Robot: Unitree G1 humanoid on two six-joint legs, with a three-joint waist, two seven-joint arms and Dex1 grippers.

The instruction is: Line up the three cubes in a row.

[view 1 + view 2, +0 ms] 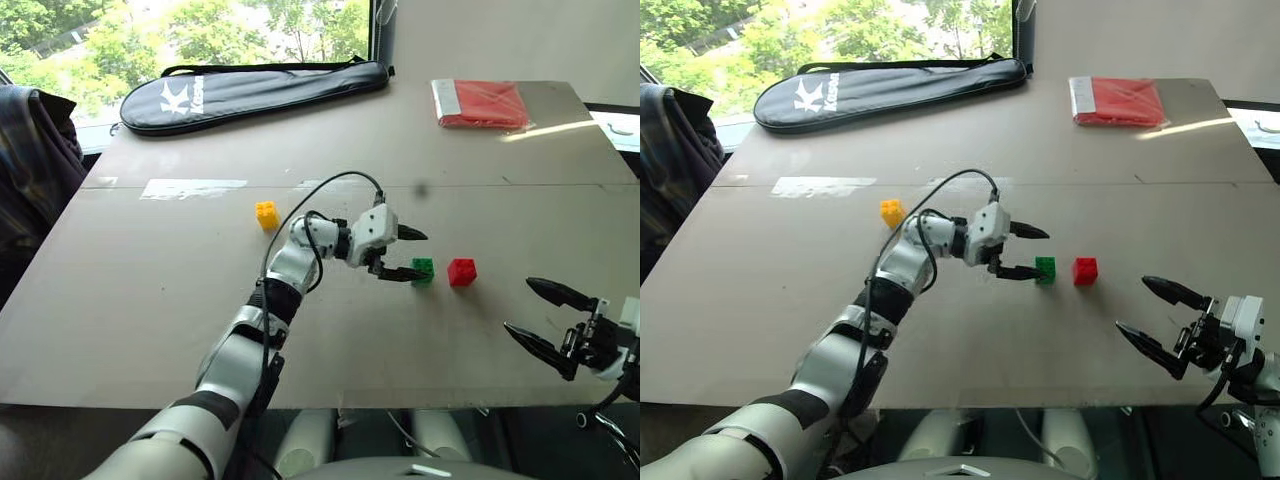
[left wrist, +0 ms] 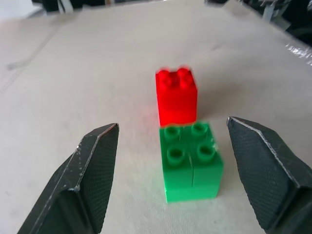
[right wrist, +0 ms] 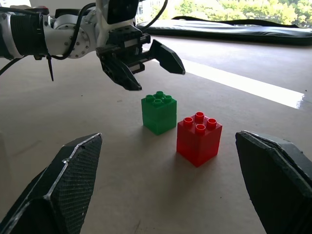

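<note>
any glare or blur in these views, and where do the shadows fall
Head views: a bright sun streak crosses the table beside the red packet, and a pale glare patch lies left of centre. Left wrist view: the red cube is soft-edged, the green cube sharper. Right wrist view: a glare band runs behind the cubes, and faint shadows sit at their bases.

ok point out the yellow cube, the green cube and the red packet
yellow cube point(image 1: 266, 215), left eye view, middle of its front face
green cube point(image 3: 158, 113), right wrist view, centre of its near side
red packet point(image 1: 484, 103), left eye view, middle of its top
</note>
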